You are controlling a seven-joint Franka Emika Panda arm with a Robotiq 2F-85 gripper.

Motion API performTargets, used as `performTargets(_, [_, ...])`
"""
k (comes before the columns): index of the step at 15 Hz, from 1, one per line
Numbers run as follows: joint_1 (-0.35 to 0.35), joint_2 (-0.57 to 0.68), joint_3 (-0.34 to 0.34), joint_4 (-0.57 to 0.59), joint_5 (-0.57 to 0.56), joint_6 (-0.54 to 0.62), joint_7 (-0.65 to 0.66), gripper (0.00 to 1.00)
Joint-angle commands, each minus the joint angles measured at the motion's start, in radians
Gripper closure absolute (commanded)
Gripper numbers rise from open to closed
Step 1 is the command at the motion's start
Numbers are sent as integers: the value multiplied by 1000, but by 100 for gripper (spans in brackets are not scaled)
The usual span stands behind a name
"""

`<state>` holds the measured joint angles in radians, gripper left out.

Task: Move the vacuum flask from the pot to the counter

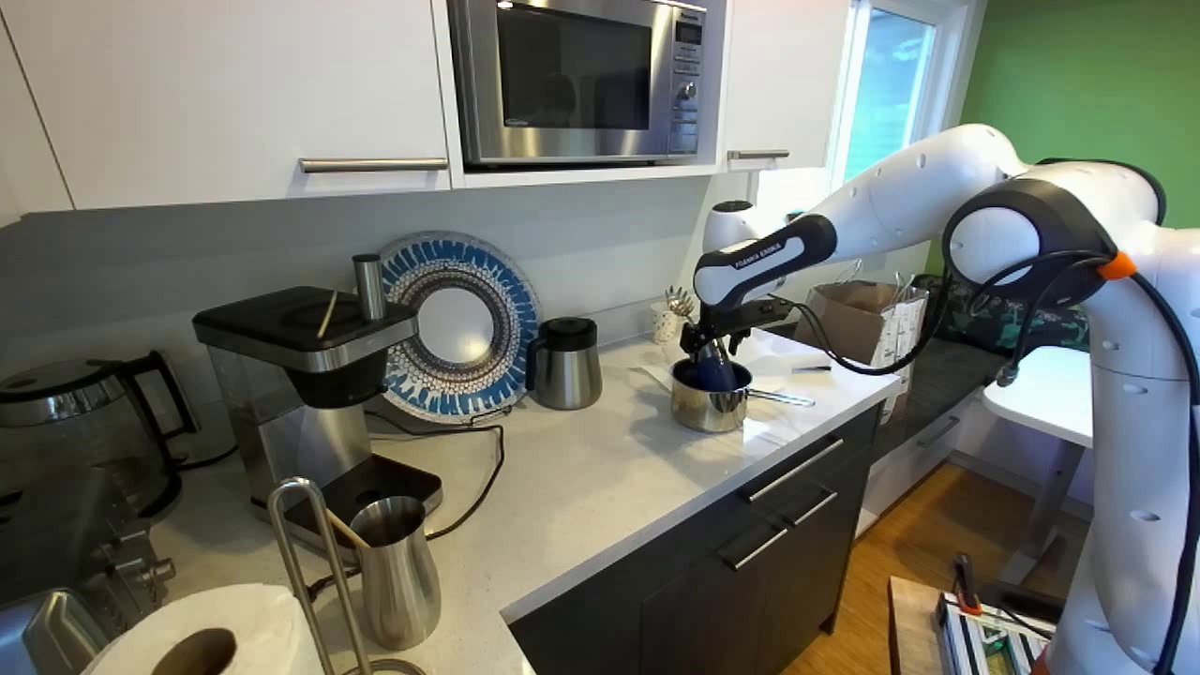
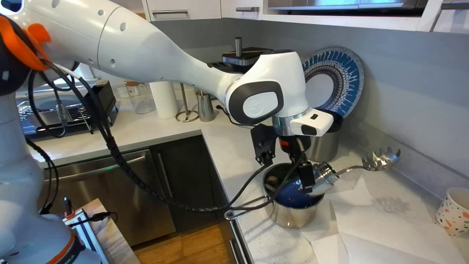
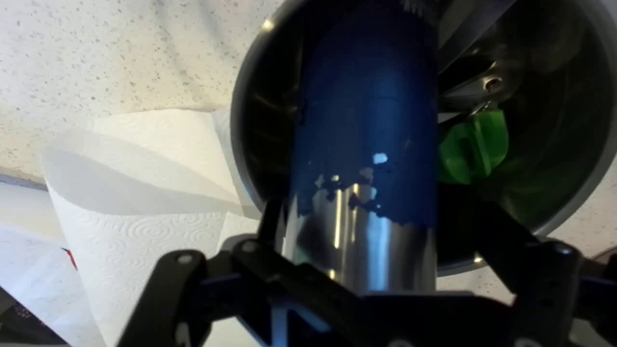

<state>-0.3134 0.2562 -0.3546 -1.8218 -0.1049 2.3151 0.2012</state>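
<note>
A: The end effector is nearest, in the wrist view. Has it got the flask?

B: I'd say not. Its 2 fingers stand apart, 1 on each side of the steel end; whether either touches it, I can't tell. The steel looks smooth, so a weak grip would probably slip.

A: And where is the flask?

B: In the pot, tilted, its threaded neck out past the rim with no cap on. Any liquid inside could pour out if the lift tips it.

A: What about the green thing beside it?

B: A finger pushed too deep might pinch that too and drag it along.

A: And the cable?

B: In an exterior view it crosses the pot's handle. Whether they touch I can't judge, but a snag would pull the pot sideways.

A: Further off?

B: The paper towel lies in folds on the surface; set down there, the flask could topple. Then the pasta spoon, its shaft passing behind the neck: a lift that way may flip it. Past that, a rolling flask could knock the spotted cup.
</note>
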Motion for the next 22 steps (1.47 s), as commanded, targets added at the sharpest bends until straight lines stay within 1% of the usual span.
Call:
performTargets(1, [-5, 20, -6, 19, -12, 32, 33, 0])
performTargets(8, [-3, 71, -35, 37, -34, 89, 97, 0])
performTargets(12, [3, 87, -51, 34, -51, 163, 148, 0])
performTargets(13, [2, 87, -52, 32, -47, 175, 152, 20])
performTargets(15, [3, 82, -53, 29, -44, 186, 152, 32])
performTargets(16, [4, 80, -54, 27, -44, 185, 155, 42])
performTargets(19, [0, 66, -52, 19, -35, 179, 145, 43])
performTargets(22, [7, 35, -64, -7, -52, 189, 162, 43])
